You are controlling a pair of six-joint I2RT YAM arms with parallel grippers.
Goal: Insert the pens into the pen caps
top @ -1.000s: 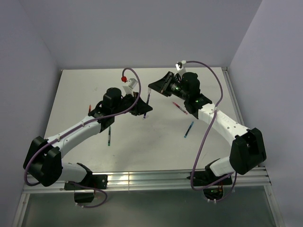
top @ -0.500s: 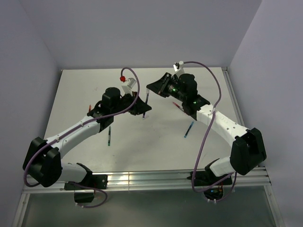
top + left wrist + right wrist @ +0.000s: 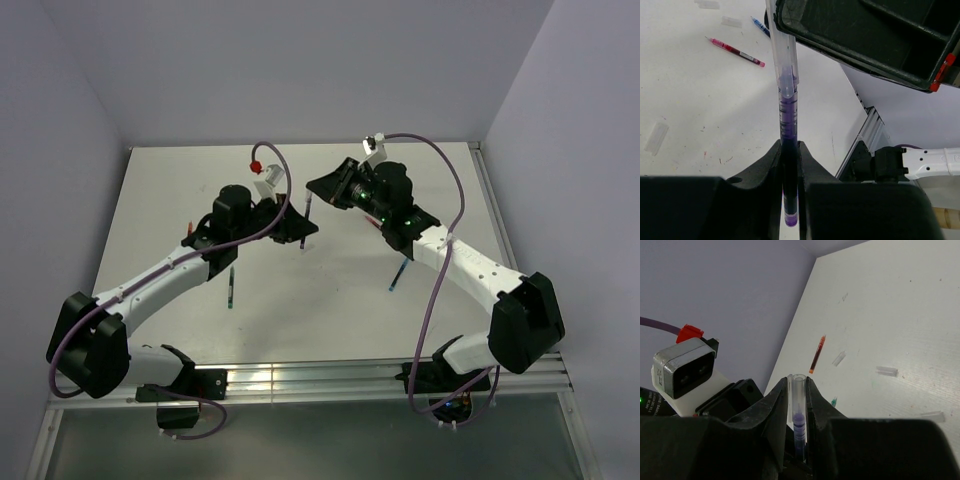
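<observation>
Left tool [image 3: 789, 152] around pen [image 3: 788, 107], tip inside cap [image 3: 799, 382] in right tool [image 3: 798, 394].

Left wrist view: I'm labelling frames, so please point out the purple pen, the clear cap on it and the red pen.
purple pen [image 3: 788, 120]: left wrist view, mid barrel.
clear cap [image 3: 784, 50]: left wrist view, middle of the tube.
red pen [image 3: 735, 51]: left wrist view, mid barrel.

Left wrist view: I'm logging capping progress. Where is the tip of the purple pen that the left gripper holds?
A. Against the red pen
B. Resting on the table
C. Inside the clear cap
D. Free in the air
C: the purple pen, clamped in the left gripper, runs up into the clear cap held by the right gripper.
</observation>
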